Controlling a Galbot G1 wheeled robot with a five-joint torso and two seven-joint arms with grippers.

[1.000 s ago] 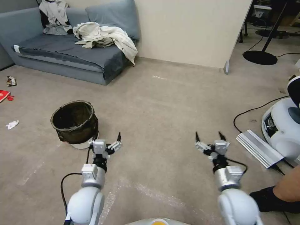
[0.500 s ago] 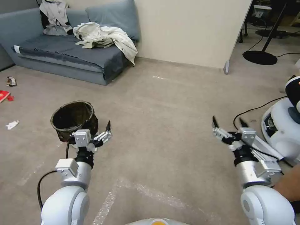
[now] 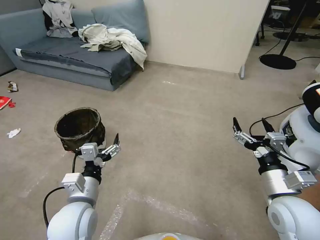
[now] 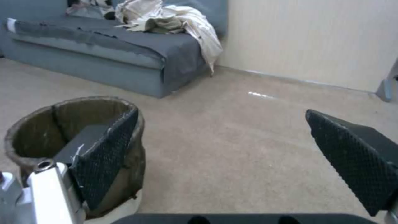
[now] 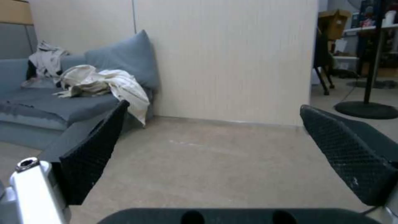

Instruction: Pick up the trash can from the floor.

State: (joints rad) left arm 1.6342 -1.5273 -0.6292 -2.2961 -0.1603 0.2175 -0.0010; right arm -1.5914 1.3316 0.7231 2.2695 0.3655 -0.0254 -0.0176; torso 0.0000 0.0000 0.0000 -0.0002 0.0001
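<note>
— Lifted yet?
— No. The small round trash can (image 3: 79,129), white base under a dark liner bag, stands mid-left on the beige carpet floor (image 3: 173,110). Left gripper (image 3: 106,149) hovers beside it, jaws spread — right gripper (image 3: 251,128), lower right, spread too.

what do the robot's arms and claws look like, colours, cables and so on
Both arms are glossy white rounded shells ending in silver metal wrist cylinders with small boxy modules. The left claw and right claw have silver-grey linkages and black pointed fingers with diamond-textured pads. A black cable loops beside each forearm.
</note>
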